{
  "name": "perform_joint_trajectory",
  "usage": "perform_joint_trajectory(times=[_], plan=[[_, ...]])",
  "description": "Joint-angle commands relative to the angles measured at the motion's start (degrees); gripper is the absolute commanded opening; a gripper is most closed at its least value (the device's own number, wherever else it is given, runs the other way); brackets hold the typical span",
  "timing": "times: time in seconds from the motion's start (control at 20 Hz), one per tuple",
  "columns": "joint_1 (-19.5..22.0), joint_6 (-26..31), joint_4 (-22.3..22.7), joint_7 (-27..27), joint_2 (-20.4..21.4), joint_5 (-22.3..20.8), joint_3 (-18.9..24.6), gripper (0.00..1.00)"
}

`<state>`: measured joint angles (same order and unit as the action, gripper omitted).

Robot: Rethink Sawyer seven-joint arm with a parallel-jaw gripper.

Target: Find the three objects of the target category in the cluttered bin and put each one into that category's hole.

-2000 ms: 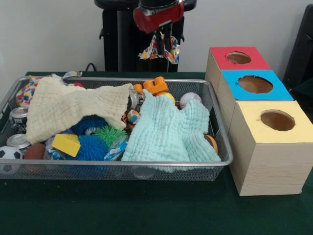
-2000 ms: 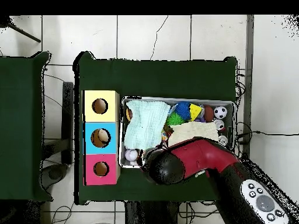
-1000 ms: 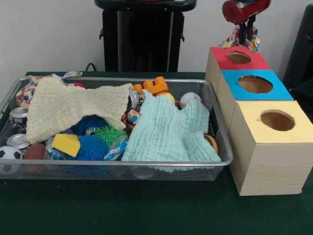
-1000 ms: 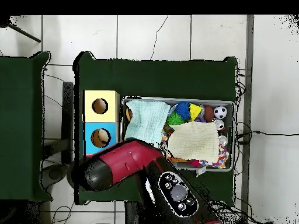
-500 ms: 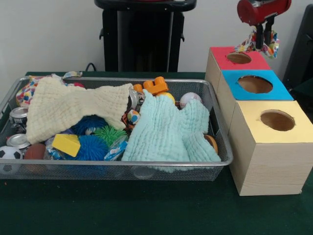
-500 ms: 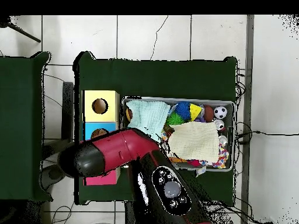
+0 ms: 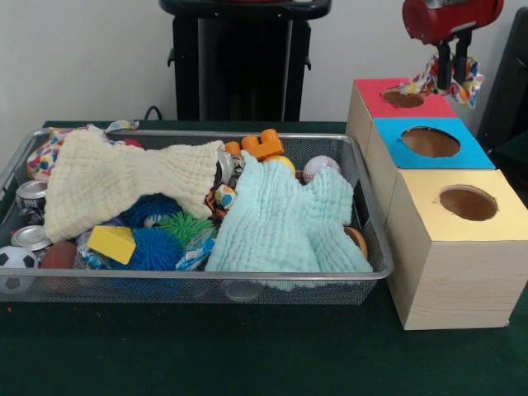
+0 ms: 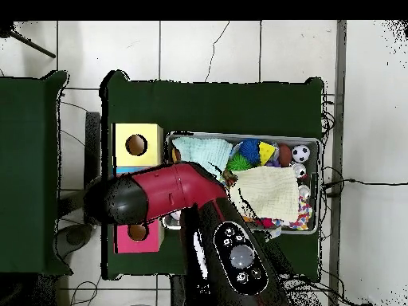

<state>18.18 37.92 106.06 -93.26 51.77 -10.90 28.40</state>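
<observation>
Patterned cloth (image 7: 450, 76) gripped by the hand (image 7: 451, 78), dangling just above red box (image 7: 388, 103), beside blue box (image 7: 429, 153)

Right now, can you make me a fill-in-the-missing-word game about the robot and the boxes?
1. The gripper holds a colourful patterned ____.
2. It hangs by the box with the ____ top.
3. The box nearest the camera has a ____ top.
4. The mint cloth lies in the wire ____.

Missing words: cloth; red; yellow; bin

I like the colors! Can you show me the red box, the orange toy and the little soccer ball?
red box (image 7: 375, 93), front view, on its red top beside the hole.
orange toy (image 7: 262, 145), front view, on its middle.
soccer ball (image 7: 16, 257), front view, on its white front.
</observation>
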Motion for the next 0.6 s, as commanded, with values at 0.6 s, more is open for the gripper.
perform_joint_trajectory(times=[0.6], plan=[[-9.78,3.18,-19.12,-16.09,-15.54,2.80,-12.11,0.00]])
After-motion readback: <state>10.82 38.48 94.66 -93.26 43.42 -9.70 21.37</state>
